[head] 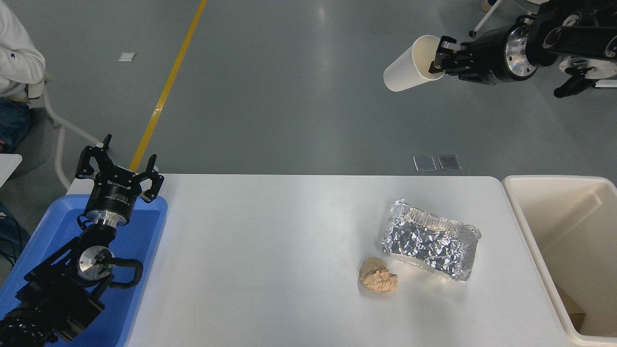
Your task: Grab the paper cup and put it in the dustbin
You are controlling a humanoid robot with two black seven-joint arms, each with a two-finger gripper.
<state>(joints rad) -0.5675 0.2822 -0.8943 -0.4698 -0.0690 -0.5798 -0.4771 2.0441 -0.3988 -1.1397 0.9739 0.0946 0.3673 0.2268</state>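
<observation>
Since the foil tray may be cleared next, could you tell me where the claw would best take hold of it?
Probably the foil tray's raised rim on a long edge, coming down from above: the tray lies flat and open-side up on the table, too wide to span. I'd take the far rim, since the crumpled paper ball sits close to the near left corner.

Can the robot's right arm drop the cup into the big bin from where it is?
Probably not yet. The right gripper holds the paper cup high up and well to the left of the dustbin. Nothing blocks the way, so it likely just needs to swing over the bin first.
</observation>
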